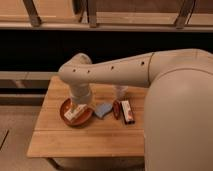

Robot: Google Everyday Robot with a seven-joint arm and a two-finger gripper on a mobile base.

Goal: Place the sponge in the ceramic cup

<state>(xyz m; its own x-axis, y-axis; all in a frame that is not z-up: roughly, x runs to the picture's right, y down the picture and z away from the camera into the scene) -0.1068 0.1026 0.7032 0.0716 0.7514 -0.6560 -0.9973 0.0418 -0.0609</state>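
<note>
The sponge is a small light-blue piece lying flat on the wooden table, just right of the round red-brown dish. The ceramic cup stands pale and upright behind the sponge, partly covered by my arm. My arm reaches in from the right and bends down at the wrist. The gripper hangs over the dish, a little left of the sponge and not touching it. A cream block lies in the dish below the gripper.
A dark red packet with a white label lies right of the sponge, with a narrow dark red object between them. A dark shelf and wooden rails run behind the table. My arm's large body fills the right side.
</note>
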